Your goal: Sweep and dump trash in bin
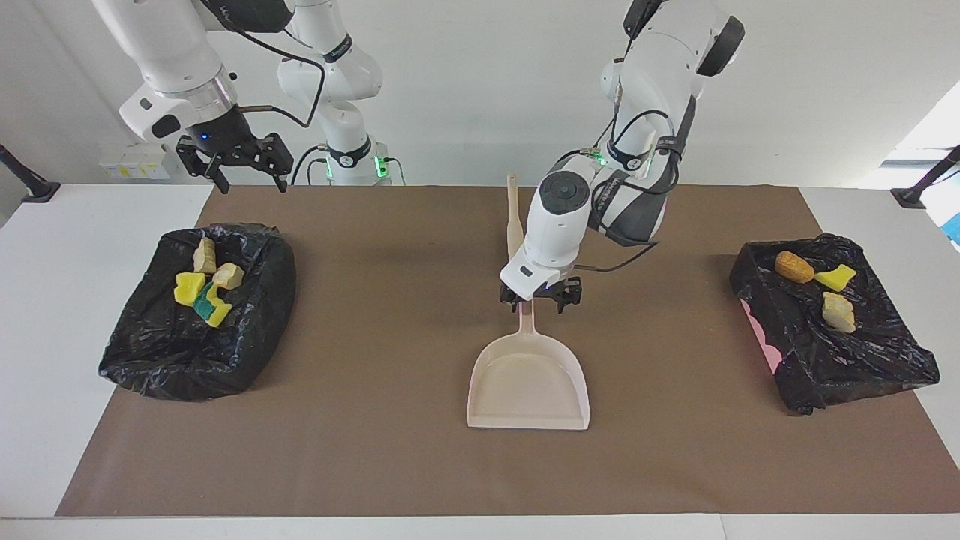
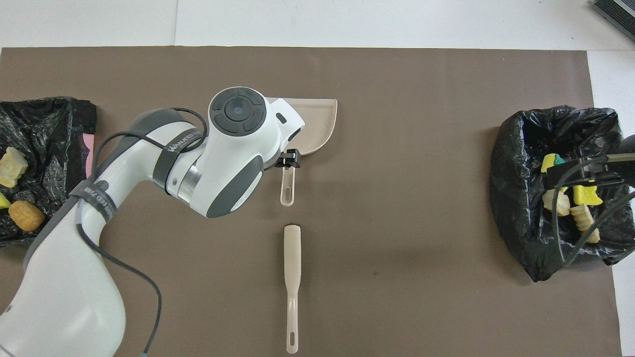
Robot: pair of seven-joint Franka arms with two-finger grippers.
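Took clock bearings from the centre of the mat in the overhead view, 6 o'clock toward the robots.

Found white table (image 1: pixel 45 300) largely covered by a brown mat (image 1: pixel 375 450), flat and unwrinkled. Noted plain white wall (image 1: pixel 465 90) at the robots' end, and a black stand at each table corner there (image 1: pixel 30 184) (image 1: pixel 919 187).

Located trash (image 1: pixel 201 289) in two black-bagged bins. Counted four pieces, yellow sponge bits and beige chunks, in the bin at 3 o'clock (image 1: pixel 187 360). Counted three in the bin at 9 o'clock (image 1: pixel 862 367): brown oval lump (image 1: pixel 793 266), yellow bit (image 1: pixel 835 278), beige chunk (image 1: pixel 838 311).

Observed beige dustpan (image 1: pixel 529 382) lying flat toward 12 o'clock of centre, handle pointing to 6 o'clock. Observed beige brush (image 2: pixel 292 277) lying toward 6 o'clock, in line with that handle but apart from it.

Found left end effector (image 1: pixel 540 298) over the dustpan's handle near the pan, fingers spread to either side, gripping nothing. Found right end effector (image 1: pixel 236 161) raised over the 3 o'clock bin, fingers apart, empty; recorded that arm as waiting.
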